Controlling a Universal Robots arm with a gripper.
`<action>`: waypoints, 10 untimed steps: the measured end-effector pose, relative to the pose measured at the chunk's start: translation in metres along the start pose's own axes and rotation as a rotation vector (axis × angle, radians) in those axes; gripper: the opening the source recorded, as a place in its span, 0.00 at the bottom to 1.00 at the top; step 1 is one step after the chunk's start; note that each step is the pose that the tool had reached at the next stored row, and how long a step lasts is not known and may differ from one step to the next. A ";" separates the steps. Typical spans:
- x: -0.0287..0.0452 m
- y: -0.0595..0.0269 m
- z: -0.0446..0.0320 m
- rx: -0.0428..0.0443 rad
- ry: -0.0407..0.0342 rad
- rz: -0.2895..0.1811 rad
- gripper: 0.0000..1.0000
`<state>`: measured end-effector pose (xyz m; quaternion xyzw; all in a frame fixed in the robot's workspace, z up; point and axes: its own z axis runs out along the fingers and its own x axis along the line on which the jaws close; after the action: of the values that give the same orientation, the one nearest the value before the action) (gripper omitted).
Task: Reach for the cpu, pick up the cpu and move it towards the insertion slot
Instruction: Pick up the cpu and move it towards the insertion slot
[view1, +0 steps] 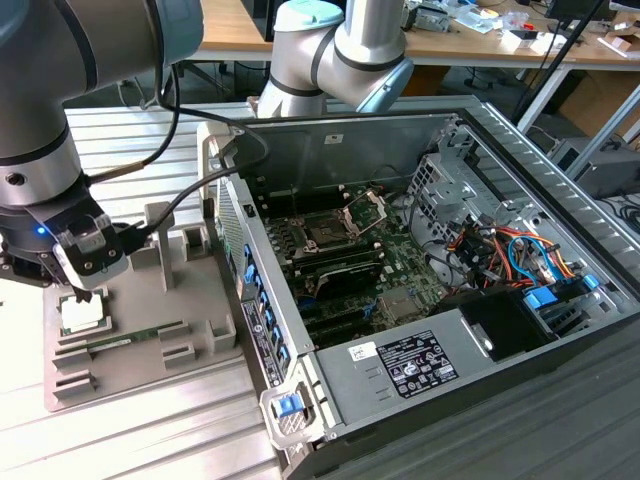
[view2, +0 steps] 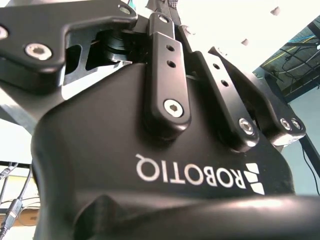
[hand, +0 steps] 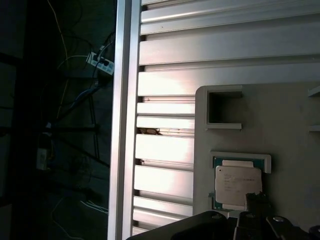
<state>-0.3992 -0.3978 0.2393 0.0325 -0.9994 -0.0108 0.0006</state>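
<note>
- The grey robot arm's black gripper (view1: 80, 292) hangs just above the cpu (view1: 82, 314), a small flat square chip with a pale silver-cream metal top.
- In the second wrist view its black links (view2: 165, 75) fan apart, so the jaws stand parted and grip nothing.
- In the first wrist view one dark fingertip (hand: 255, 200) overlaps the cpu's (hand: 238, 182) edge; I cannot tell whether it touches.
- The cpu lies flat in a square pocket of a grey plastic fixture (view1: 190, 330) on the slatted aluminium table (view1: 150, 430).
- A long thin green memory stick (view1: 130, 342) lies on the same fixture, just beside the cpu.
- The insertion slot (view1: 325, 233), a dark square socket with its silver hinged frame raised, sits on the green circuit board (view1: 400, 260) inside the open grey computer case (view1: 306, 181), well apart from the cpu, towards the exterior view's right.
</note>
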 end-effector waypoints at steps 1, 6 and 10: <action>0.0000 0.0000 0.0003 0.0000 -0.0001 0.000 0.10; 0.0000 -0.0001 0.0027 0.0000 -0.0001 0.000 0.10; 0.0000 -0.0001 0.0042 0.0000 -0.0001 0.000 0.10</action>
<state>-0.3992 -0.3978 0.2350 0.0326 -0.9994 -0.0108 0.0006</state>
